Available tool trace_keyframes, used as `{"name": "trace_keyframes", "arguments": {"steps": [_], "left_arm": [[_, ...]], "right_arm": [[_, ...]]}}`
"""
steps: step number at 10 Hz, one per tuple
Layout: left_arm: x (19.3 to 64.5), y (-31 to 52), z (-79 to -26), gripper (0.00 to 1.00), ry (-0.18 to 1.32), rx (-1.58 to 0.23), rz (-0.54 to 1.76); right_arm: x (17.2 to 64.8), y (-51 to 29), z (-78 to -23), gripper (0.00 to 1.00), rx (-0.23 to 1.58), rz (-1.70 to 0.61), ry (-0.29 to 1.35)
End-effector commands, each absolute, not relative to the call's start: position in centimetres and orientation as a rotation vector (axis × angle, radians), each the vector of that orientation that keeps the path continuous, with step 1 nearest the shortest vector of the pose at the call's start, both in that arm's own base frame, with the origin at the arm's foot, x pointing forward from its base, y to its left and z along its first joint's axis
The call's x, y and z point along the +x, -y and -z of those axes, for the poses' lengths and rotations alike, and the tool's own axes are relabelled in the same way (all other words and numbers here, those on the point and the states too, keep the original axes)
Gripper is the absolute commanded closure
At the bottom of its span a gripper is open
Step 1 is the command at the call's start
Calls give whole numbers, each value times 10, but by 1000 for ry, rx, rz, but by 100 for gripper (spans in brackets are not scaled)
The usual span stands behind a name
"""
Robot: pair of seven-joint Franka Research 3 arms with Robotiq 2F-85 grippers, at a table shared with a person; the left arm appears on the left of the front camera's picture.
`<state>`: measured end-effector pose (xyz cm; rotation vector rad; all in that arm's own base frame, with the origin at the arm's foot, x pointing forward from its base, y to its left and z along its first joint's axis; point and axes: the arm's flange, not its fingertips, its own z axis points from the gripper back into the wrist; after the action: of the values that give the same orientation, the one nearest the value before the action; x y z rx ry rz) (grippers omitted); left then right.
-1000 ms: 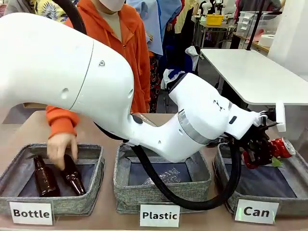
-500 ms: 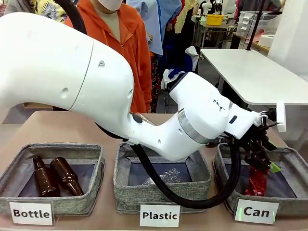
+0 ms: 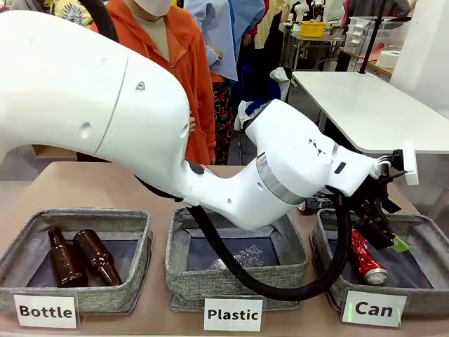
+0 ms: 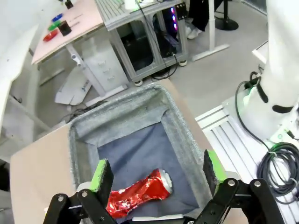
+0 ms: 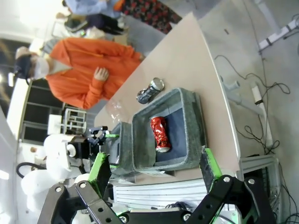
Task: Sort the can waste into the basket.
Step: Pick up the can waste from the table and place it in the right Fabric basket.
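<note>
The crumpled red metal can (image 3: 366,258) with silver ends lies on its side on the dark floor of the grey woven-fabric basket (image 3: 421,298). This basket sits at the right end of the near row and carries a white card (image 3: 374,308) reading Can.

The left gripper (image 3: 382,226), on the white arm reaching across from the left, hangs just above the can and over the basket. Its jaws are spread wide with nothing between them. In its wrist view the green pads (image 4: 101,173) stand well apart, with the can lying below them on the basket floor.

A black metal can (image 5: 150,91) with a silver end lies on its side on the tan table (image 5: 187,51), just past the far left corner of that basket.

The right gripper (image 5: 154,165) is high above the table, its fingers fully apart and empty.

To the left of the Can basket is an alike grey bin (image 3: 179,281) with a Plastic card, holding a crushed clear plastic bottle (image 3: 238,257). At the left end is a third grey bin (image 3: 133,295) with a Bottle card. In it, two brown glass bottles (image 3: 66,261) lie side by side.

A person in an orange hooded top (image 3: 179,63) stands at the far side, with one hand (image 5: 100,73) held against the body.
</note>
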<state>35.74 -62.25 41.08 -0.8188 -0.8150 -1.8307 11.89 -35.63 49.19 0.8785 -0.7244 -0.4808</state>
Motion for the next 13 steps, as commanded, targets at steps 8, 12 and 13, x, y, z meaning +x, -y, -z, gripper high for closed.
{"name": "trace_keyframes", "arguments": {"steps": [8, 12, 13], "left_arm": [[305, 323, -510, 0, 627, -1059, 1425], [324, 123, -513, 0, 582, -1167, 879], [330, 73, -500, 0, 586, -1185, 715]], "right_arm": [[252, 200, -539, 0, 986, 62, 494], [291, 70, -499, 0, 1224, -199, 305], [298, 51, -486, 0, 1267, -221, 280]]}}
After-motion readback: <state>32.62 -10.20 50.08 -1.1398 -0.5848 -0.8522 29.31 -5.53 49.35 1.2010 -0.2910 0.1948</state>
